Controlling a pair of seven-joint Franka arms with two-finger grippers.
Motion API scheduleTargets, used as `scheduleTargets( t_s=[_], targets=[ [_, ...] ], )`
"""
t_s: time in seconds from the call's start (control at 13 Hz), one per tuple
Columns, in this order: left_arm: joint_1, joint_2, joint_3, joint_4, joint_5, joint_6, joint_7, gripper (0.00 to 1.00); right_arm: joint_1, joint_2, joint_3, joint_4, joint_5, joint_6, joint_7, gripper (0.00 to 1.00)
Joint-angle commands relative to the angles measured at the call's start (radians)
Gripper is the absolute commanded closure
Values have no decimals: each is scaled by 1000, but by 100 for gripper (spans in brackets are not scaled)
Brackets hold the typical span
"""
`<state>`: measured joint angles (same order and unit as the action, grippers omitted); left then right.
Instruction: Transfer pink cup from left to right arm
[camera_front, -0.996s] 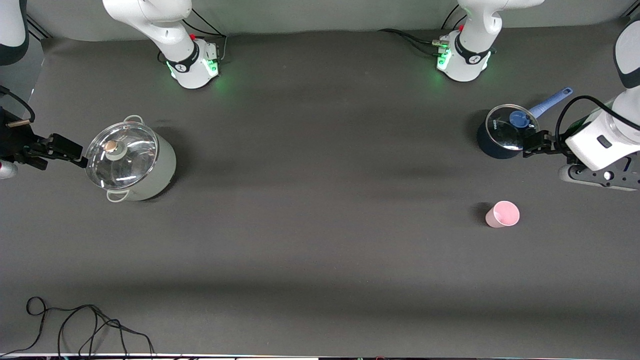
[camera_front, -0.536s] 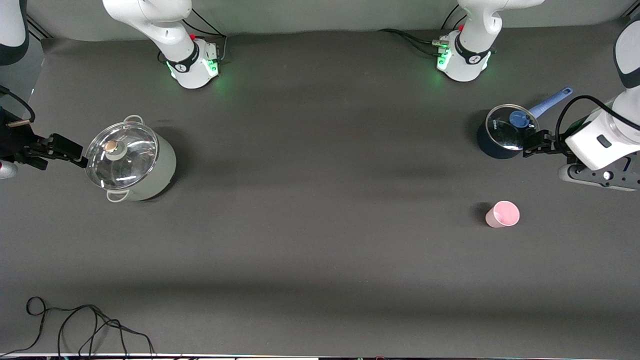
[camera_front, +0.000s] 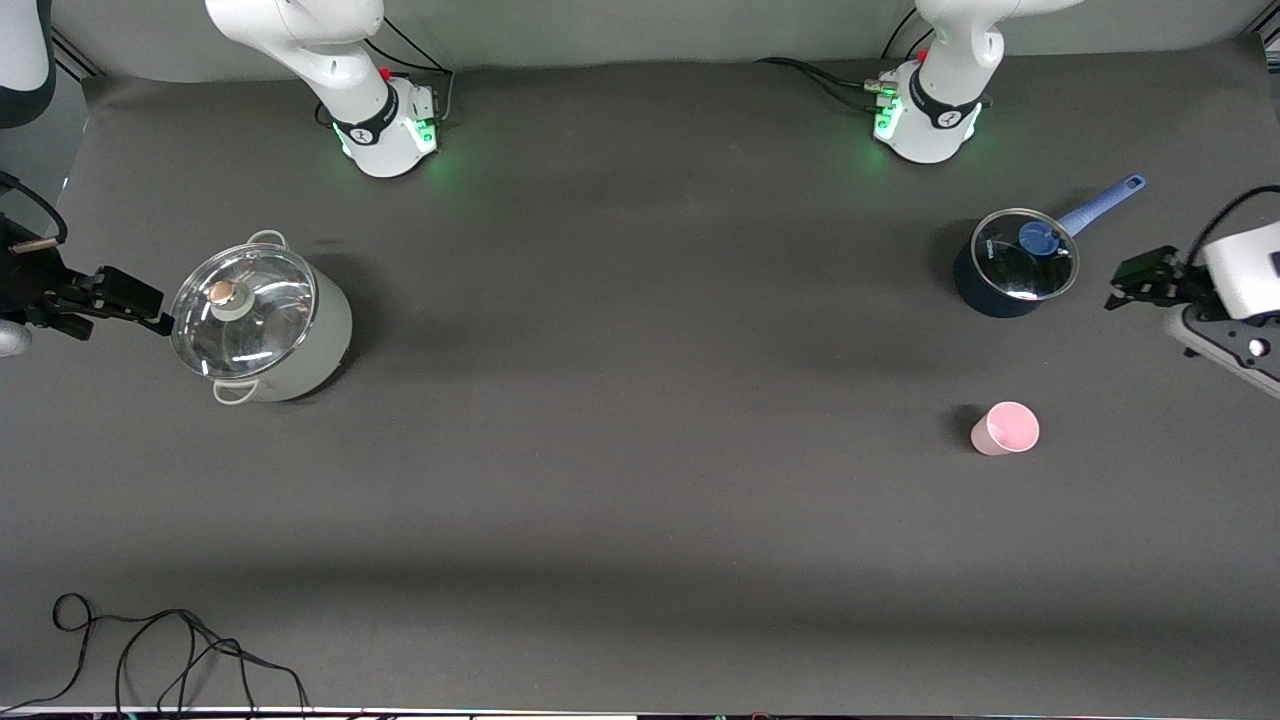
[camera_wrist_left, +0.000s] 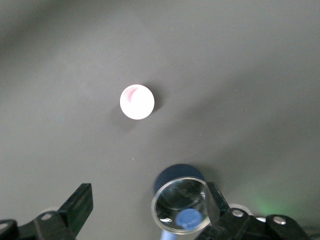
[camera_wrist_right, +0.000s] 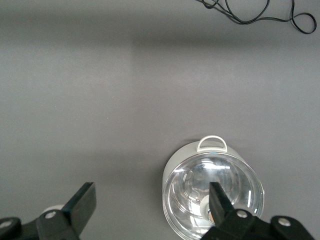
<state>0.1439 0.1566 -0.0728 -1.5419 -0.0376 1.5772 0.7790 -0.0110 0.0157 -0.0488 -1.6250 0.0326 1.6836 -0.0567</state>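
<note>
On the bench (camera_front: 640, 500) we see pink cup (camera_front: 1006, 428) upright, untouched; left pincer (camera_front: 1135, 280) and right pincer (camera_front: 120, 300) both spread, empty.

The counter (camera_front: 640, 450) is a dark grey sheet. On it, toward the left arm's end, a pink cup (camera_front: 1005, 428) stands upright and alone, with a small dark blue saucepan (camera_front: 1010, 268) under a glass lid farther from the front camera, well apart from the cup. Toward the right arm's end sits a larger pale pot (camera_front: 262, 318) with a glass lid, and a loose black cable (camera_front: 170, 655) lies at the counter's nearest edge.
</note>
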Motion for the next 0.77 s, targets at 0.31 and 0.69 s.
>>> scheduleTargets(
  t_s=[0.31,0.69],
  targets=[
    [201,199,-2,82,-260,41,609,1,3,-2,0,13,6,-16,20,0],
    [298,357,-5,82,-419,105,984,1,3,3,0,11,6,-16,18,0]
  ],
)
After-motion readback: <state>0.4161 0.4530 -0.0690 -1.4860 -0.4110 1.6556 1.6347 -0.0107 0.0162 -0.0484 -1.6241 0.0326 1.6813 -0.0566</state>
